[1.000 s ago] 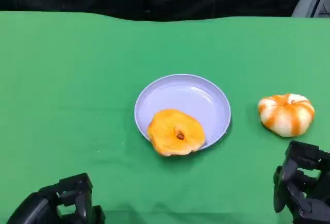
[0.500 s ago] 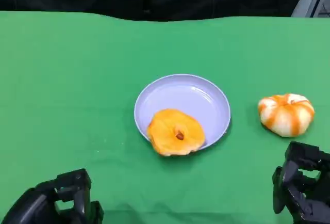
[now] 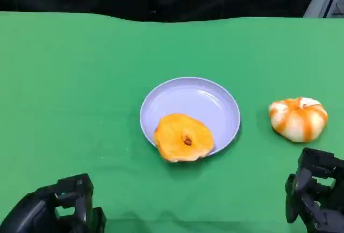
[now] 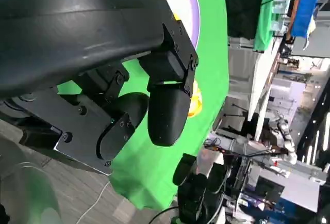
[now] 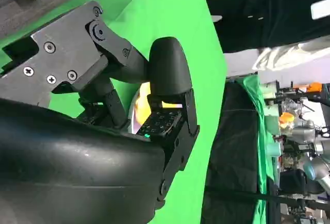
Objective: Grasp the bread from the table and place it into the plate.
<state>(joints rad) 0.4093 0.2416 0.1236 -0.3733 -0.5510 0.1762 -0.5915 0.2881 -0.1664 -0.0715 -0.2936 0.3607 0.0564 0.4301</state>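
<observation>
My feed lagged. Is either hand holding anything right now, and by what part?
Nothing is held. The left hand and right hand hover empty near the table's front edge; the striped bread lies untouched.

You have the plate [image 3: 191, 109] at the middle of the head view on the table [image 3: 70, 82], with one bread [image 3: 183, 137] lying in its lower-left part and overhanging the near rim; a second bread [image 3: 298, 118] sits on the table at the right of the frame, well apart from the plate. Your left hand [image 3: 56, 211] sits at the lower-left corner and your right hand [image 3: 317, 198] at the lower-right corner, just below the second bread; neither touches anything.
</observation>
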